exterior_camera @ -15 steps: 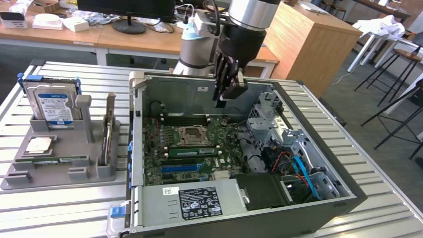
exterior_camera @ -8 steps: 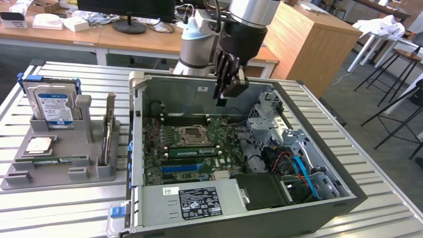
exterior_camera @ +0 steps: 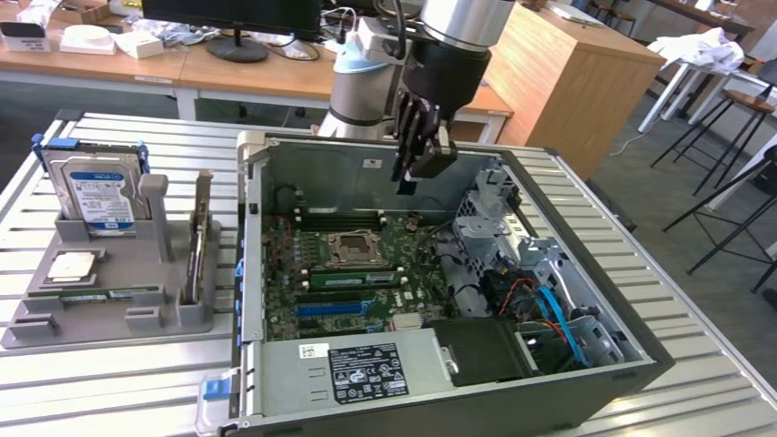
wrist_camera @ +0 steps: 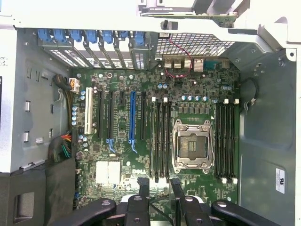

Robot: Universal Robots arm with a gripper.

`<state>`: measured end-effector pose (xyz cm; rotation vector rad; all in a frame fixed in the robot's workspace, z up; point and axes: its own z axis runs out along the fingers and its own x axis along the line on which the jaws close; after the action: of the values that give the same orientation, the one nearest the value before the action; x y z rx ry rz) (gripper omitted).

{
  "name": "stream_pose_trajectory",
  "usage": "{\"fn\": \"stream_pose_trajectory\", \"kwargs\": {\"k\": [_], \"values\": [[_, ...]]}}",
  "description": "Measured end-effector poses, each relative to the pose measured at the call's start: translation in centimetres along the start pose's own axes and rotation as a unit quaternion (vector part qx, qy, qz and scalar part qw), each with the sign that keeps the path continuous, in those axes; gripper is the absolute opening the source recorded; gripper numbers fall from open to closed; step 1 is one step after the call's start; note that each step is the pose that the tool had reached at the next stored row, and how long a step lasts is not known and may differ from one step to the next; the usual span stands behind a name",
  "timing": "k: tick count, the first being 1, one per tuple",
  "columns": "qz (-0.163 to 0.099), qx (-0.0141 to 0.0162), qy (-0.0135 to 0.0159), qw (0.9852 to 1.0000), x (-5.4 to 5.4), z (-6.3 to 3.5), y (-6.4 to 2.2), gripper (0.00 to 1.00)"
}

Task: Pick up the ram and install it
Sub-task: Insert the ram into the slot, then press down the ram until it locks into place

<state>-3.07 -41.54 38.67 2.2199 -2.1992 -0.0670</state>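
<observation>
Gripper (exterior_camera: 419,171) released, empty, above open case (exterior_camera: 327,173). Ram (exterior_camera: 100,293) lies in holder (exterior_camera: 116,320) on surface (exterior_camera: 109,382).

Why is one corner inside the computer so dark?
Exterior view: the walls of the case shade that corner, and the box there is black; the bare metal table shines pale. Wrist view: the green board is evenly lit, darkest at the black cover beside it.

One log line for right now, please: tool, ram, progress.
tool: open, empty, over the open computer case | ram: lying in grey holder, exterior view's left, untouched | install: not done
</observation>
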Motion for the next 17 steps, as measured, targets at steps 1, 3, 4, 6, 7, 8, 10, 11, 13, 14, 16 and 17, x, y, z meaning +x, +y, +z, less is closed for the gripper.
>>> {"fn": "stream_pose_trajectory", "kwargs": {"k": [1, 3, 4, 6, 7, 8, 10, 11, 13, 14, 16, 17], "values": [[0.000, 0.0000, 0.0000, 1.0000, 0.00, 0.00, 0.00, 0.31], [0.000, 0.0000, 0.0000, 1.0000, 0.00, 0.00, 0.00, 0.31], [0.000, 0.0000, 0.0000, 1.0000, 0.00, 0.00, 0.00, 0.31], [0.000, 0.0000, 0.0000, 1.0000, 0.00, 0.00, 0.00, 0.31], [0.000, 0.0000, 0.0000, 1.0000, 0.00, 0.00, 0.00, 0.31], [0.000, 0.0000, 0.0000, 1.0000, 0.00, 0.00, 0.00, 0.31], [0.000, 0.0000, 0.0000, 1.0000, 0.00, 0.00, 0.00, 0.31], [0.000, 0.0000, 0.0000, 1.0000, 0.00, 0.00, 0.00, 0.31], [0.000, 0.0000, 0.0000, 1.0000, 0.00, 0.00, 0.00, 0.29], [0.000, 0.0000, 0.0000, 1.0000, 0.00, 0.00, 0.00, 0.23], [0.000, 0.0000, 0.0000, 1.0000, 0.00, 0.00, 0.00, 0.17], [0.000, 0.0000, 0.0000, 1.0000, 0.00, 0.00, 0.00, 0.11]]}}
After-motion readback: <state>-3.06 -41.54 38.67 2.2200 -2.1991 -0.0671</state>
